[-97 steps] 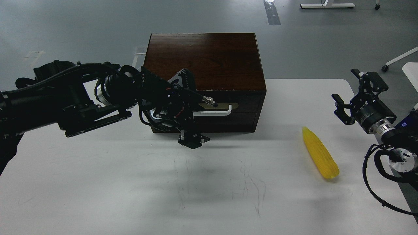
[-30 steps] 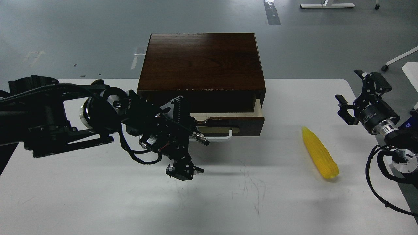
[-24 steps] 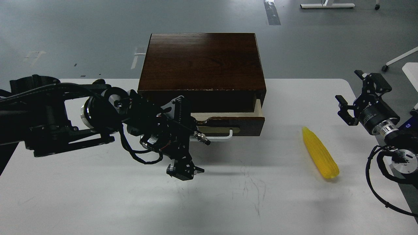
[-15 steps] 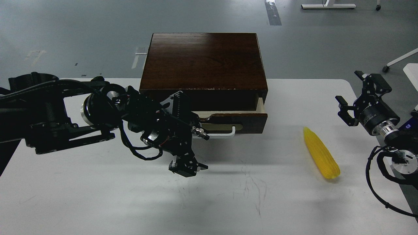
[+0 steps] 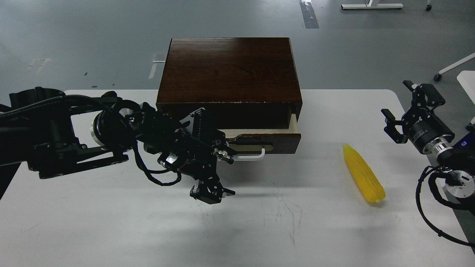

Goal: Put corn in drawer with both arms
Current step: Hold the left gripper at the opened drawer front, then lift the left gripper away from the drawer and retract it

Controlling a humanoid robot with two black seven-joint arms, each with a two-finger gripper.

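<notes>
The white desk (image 5: 111, 222) carries everything, and the dark wooden cabinet (image 5: 228, 70) at its back middle serves as the landmark. The cabinet's drawer (image 5: 267, 139) stands pulled partway out toward the robot, its pale side showing at the right corner and its white handle (image 5: 252, 156) on the front. The left arm reaches in from the cabinet's left, crossing in front of the drawer's left half; the left gripper (image 5: 211, 193) hangs just in front of and below the handle, apart from it, and its fingers are spread wide open. The right gripper (image 5: 408, 107) hovers well to the cabinet's right, near the desk's right edge, fingers spread and holding nothing. The corn (image 5: 363, 173) lies flat on the desk to the right of the cabinet, long axis running from its pointed tip nearer the drawer to its blunt end nearer the robot. It sits below and slightly left of the right gripper, so the right arm is clearly the nearer one for the pick.
</notes>
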